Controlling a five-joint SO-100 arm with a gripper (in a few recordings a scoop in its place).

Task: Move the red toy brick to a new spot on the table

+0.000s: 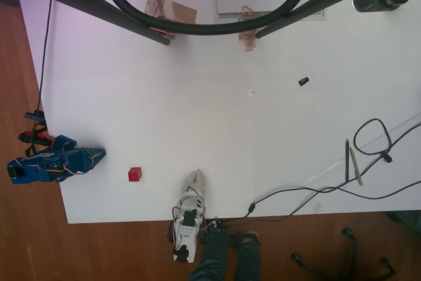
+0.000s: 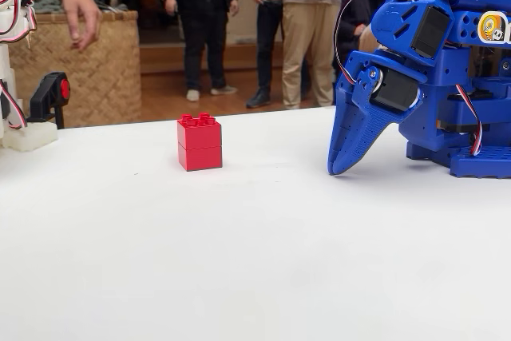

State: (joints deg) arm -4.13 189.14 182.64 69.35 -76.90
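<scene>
— White and matte, the table (image 1: 217,129) fills most of the overhead view, with brown wooden floor around it. What sits on it?

— One red toy brick (image 1: 134,174), standing free near the table's lower-left corner in that view. In the fixed view the red toy brick (image 2: 200,142) looks like two stacked layers with studs on top, upright on the bare white top.

— And the arm?

— One blue arm at the table's left edge from overhead. Its gripper (image 1: 97,156) points toward the brick and stays apart from it, with bare table between them. In the fixed view the gripper (image 2: 342,167) tips down, its point at or just above the surface, to the right of the brick. The fingers look closed together, holding nothing.

— Anything in the way?

— Nothing lies between gripper and brick. Farther off: one small black piece (image 1: 303,81) toward the upper right, two pens (image 1: 347,160) and one clear ruler (image 1: 368,151) at the right, and black cables (image 1: 368,137) looping there.

— Other clutter?

— Two taped brown patches (image 1: 171,10) near the top edge, where two dark stand legs (image 1: 99,3) cross the overhead view. Several people (image 2: 303,21) stand behind the table in the fixed view.
</scene>
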